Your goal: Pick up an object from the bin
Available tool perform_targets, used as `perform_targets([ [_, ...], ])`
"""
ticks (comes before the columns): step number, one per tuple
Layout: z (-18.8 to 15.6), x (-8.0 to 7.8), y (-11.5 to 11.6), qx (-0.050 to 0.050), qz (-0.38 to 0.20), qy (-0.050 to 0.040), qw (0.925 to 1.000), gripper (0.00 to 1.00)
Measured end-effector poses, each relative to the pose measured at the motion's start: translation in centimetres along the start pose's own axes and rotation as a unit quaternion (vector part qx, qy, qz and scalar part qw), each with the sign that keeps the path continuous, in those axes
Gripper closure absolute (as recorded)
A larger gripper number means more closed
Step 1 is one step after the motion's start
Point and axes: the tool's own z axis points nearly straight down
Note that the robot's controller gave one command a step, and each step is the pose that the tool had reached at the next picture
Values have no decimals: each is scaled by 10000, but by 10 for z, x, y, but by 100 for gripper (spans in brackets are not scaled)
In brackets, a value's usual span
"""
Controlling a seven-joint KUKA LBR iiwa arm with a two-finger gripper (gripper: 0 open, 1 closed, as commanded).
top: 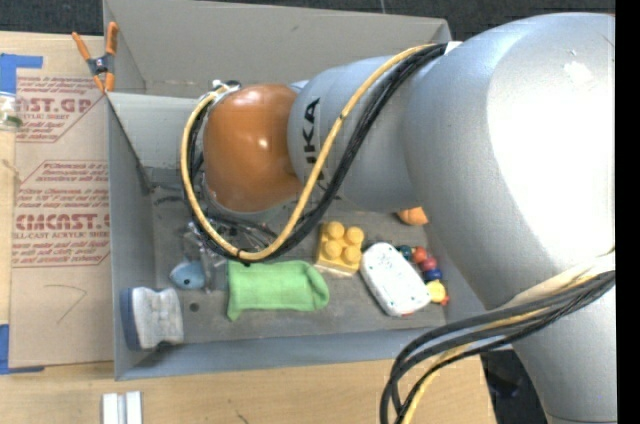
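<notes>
Small blue piece, low on the left of the bin's floor, lies just beside and below the gripper, which hangs under the orange wrist cover. Whether the gripper is open or closed I cannot tell, because the cover and the cables hide it.

To pick well, I judge it should centre over the blue piece, descend straight and close only once level with it.

The green cloth lies just to the right and could be pinched along with it. Farther right are a yellow studded block, a white oval thing and coloured beads. A grey-white roll sits in the near left corner. The left wall of the bin stands near and leaves little room on that side.
</notes>
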Motion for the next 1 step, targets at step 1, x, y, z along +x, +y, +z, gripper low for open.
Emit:
perform_targets([
  [1,1,-3,-10,5,-147,-10,9999,0],
])
